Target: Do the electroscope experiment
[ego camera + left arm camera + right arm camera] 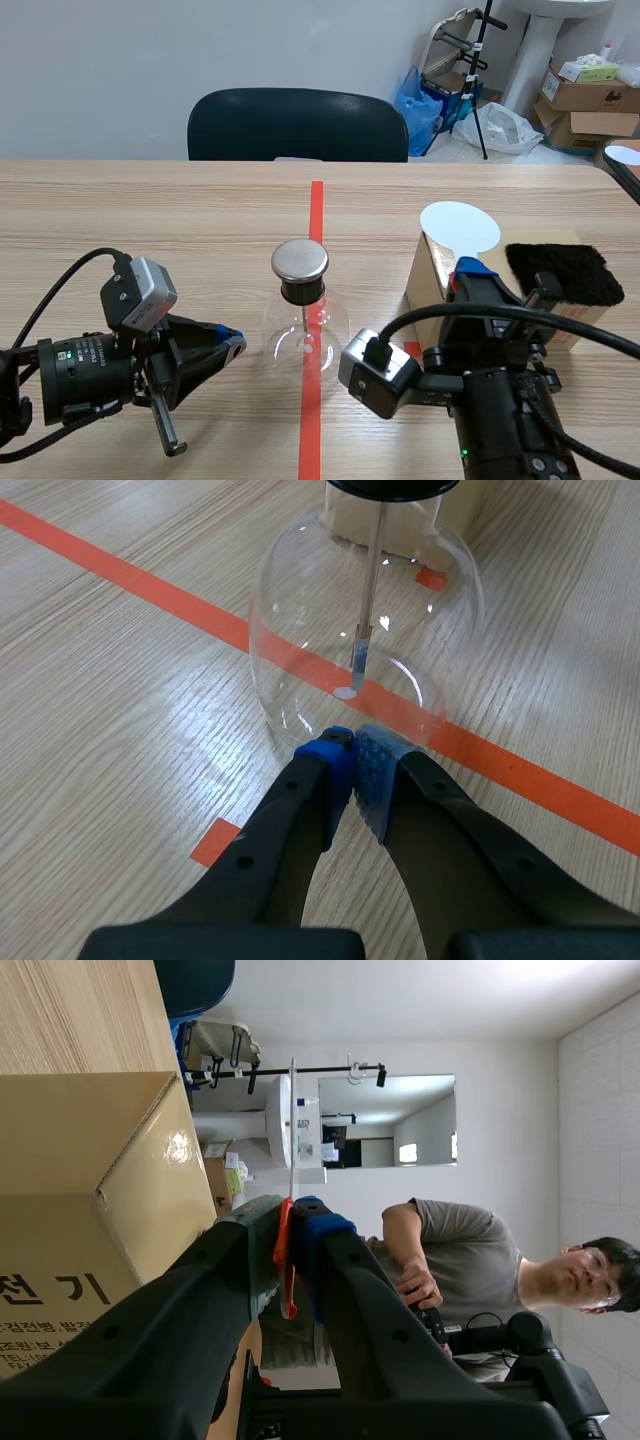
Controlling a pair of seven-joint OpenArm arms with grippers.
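Wood-grain table (150, 215) holds at centre the clear glass flask electroscope (303, 335) (probably fragile and slippery; grip its black neck (301, 291)), left tool (352, 760) pressed together empty just beside it, right tool (288, 1222) pinching the orange handle (286, 1265) of a white round disc (458, 225).

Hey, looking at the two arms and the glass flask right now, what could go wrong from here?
The shut left pincer sits right at the wall of the glass flask; a forward nudge could slide or tip it. The right pincer grips the white disc only by its thin orange handle, so it might twist or slip. Swung carelessly, the disc could clip the cardboard box beside it.
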